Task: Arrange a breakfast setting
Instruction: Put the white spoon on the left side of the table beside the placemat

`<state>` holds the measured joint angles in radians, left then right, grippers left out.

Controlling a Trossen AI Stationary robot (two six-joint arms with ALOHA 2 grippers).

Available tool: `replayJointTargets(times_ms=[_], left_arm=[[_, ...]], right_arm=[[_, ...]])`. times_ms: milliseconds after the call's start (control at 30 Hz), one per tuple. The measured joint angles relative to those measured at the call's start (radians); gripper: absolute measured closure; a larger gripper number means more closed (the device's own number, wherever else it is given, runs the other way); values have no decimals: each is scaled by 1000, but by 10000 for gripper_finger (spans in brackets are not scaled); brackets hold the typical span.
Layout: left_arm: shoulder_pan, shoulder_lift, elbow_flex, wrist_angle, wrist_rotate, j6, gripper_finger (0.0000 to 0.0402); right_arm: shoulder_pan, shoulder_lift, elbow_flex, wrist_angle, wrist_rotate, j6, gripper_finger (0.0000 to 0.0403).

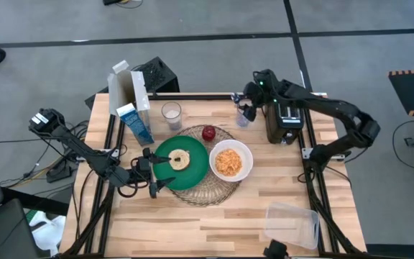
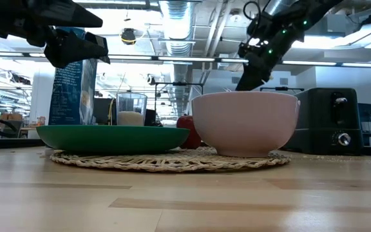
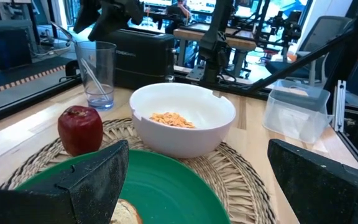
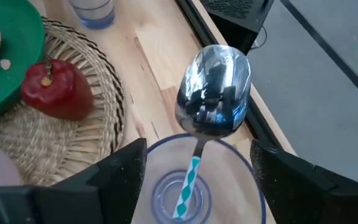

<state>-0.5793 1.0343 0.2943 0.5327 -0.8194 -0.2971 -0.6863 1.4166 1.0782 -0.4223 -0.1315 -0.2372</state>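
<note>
A round woven mat (image 1: 205, 188) carries a green plate (image 1: 192, 171) with a pale bagel (image 1: 180, 159) and a white bowl (image 1: 231, 161) of orange cereal. A red apple (image 1: 208, 133) sits on the mat's far edge. A glass of milk (image 1: 171, 112) and a blue-white carton (image 1: 136, 124) stand behind. My left gripper (image 1: 152, 173) hovers open over the plate's left edge, also in its wrist view (image 3: 196, 152). My right gripper (image 4: 197, 149) is open, its fingers on either side of a clear glass (image 4: 166, 186). A spoon (image 4: 213, 90) stands in the glass, bowl end up.
A black toaster (image 1: 282, 122) stands at the far right, just right of the clear glass (image 1: 243, 116). A clear plastic tub (image 1: 292, 224) lies at the near right corner. An open cardboard box (image 1: 126, 88) stands behind the carton. Bare wood lies along the near edge.
</note>
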Motion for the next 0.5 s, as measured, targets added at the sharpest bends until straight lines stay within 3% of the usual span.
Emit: replayJointTargets(times_ms=[500], left_arm=[[1,0,0,0,-2,24,33]], right_arm=[[-18,51,-2,118,-30,-44,85]])
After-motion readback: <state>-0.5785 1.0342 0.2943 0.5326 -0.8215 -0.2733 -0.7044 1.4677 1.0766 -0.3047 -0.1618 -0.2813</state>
